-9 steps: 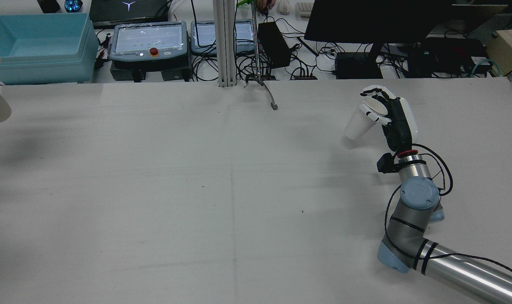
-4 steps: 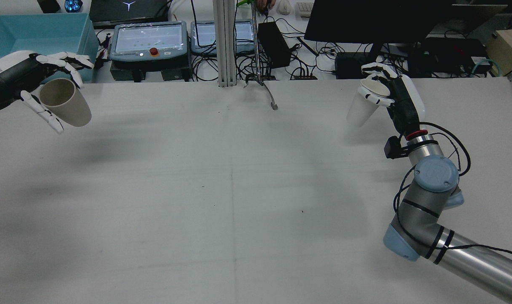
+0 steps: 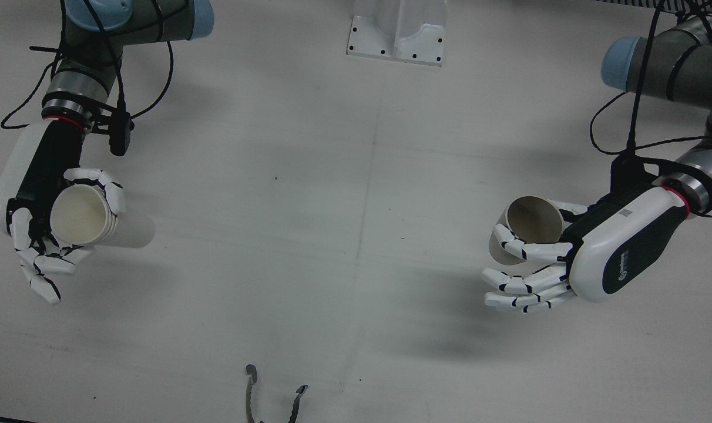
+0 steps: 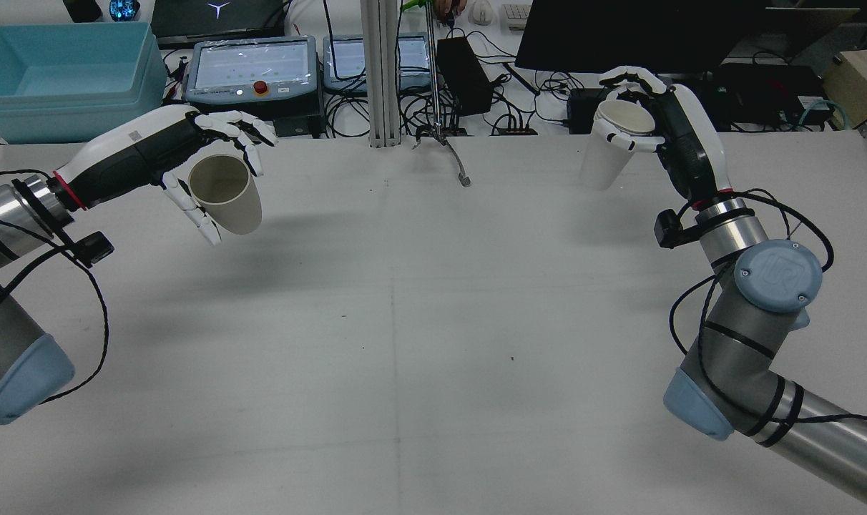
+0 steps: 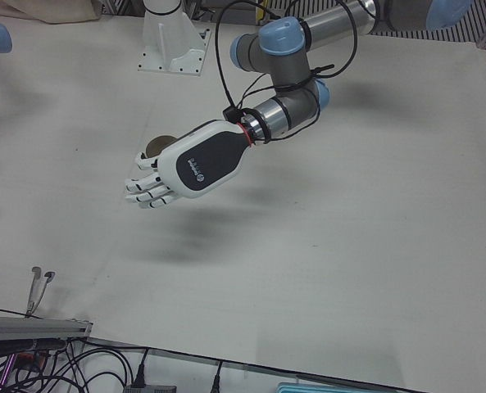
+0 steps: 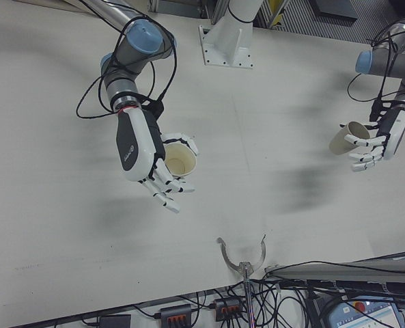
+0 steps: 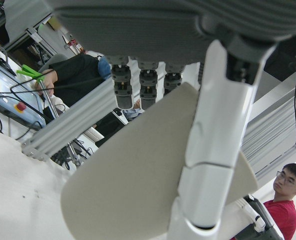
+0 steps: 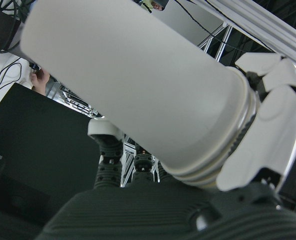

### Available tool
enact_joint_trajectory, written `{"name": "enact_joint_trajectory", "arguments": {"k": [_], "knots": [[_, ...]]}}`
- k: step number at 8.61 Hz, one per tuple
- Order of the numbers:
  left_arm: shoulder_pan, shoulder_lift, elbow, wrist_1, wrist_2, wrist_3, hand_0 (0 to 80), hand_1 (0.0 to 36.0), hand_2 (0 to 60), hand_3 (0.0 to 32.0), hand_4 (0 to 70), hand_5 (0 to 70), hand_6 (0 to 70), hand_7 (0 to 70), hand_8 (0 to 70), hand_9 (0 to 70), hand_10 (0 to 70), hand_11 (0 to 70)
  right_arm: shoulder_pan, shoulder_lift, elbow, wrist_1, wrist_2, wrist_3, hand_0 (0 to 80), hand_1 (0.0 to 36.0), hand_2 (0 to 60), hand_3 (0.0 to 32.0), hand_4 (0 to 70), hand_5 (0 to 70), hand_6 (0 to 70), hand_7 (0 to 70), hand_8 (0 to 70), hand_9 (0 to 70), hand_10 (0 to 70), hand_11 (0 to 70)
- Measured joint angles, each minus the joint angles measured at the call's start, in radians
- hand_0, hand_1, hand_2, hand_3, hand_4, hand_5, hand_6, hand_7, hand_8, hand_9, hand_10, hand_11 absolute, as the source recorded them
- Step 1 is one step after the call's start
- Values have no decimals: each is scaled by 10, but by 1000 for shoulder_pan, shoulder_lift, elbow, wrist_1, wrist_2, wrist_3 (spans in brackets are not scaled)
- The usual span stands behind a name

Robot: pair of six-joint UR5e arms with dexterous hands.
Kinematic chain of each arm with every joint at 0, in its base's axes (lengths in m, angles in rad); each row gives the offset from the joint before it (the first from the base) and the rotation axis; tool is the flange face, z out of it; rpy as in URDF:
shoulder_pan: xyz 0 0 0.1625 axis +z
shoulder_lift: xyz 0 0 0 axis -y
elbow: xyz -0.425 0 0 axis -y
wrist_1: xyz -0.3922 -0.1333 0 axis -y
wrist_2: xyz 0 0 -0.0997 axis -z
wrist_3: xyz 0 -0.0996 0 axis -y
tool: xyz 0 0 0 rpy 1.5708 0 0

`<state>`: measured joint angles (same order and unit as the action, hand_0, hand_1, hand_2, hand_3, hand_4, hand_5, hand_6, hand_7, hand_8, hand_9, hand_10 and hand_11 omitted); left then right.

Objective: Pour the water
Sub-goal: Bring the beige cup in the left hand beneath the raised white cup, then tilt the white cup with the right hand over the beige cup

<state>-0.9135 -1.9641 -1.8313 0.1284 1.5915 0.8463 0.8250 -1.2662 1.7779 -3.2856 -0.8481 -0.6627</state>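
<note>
Mostly hidden in left-front view: beige cup [image 5: 154, 146] behind left hand [image 5: 185, 168] | contents unseen

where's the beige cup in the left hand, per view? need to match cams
Front view: beige cup at right, mid-height.
Rear view: upper left, clear of the table.
Left-front view: only its rim shows behind the left hand.
Right-front view: right edge.
Left hand view: fills the centre.
Right hand view: not in it.
Shared landmark: metal tongs at the table's operator-side edge.
</note>
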Motion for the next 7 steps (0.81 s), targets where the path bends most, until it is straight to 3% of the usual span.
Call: {"name": "enact_joint_trajectory", "arguments": {"k": [3, 6, 7], "knots": [[126, -148, 10, 108, -2, 49, 800, 214, 0, 0, 555, 367, 175, 341, 153, 197, 132, 211, 0, 4, 122, -7, -46, -164, 514, 360, 600, 0, 28, 395, 433, 573, 169, 169, 482, 700], [169, -199, 39, 123, -4, 68, 800, 215, 0, 0, 557, 366, 173, 336, 152, 194, 131, 209, -21, 29, 324, -81, -87, -466, 572, 360, 600, 0, 55, 433, 428, 550, 148, 134, 471, 700], [171, -209, 45, 124, -4, 68, 800, 215, 0, 0, 554, 364, 172, 334, 150, 192, 130, 208, -42, 39, 370, -93, -90, -558, 712, 360, 600, 0, 111, 495, 466, 584, 163, 148, 489, 700]]}}
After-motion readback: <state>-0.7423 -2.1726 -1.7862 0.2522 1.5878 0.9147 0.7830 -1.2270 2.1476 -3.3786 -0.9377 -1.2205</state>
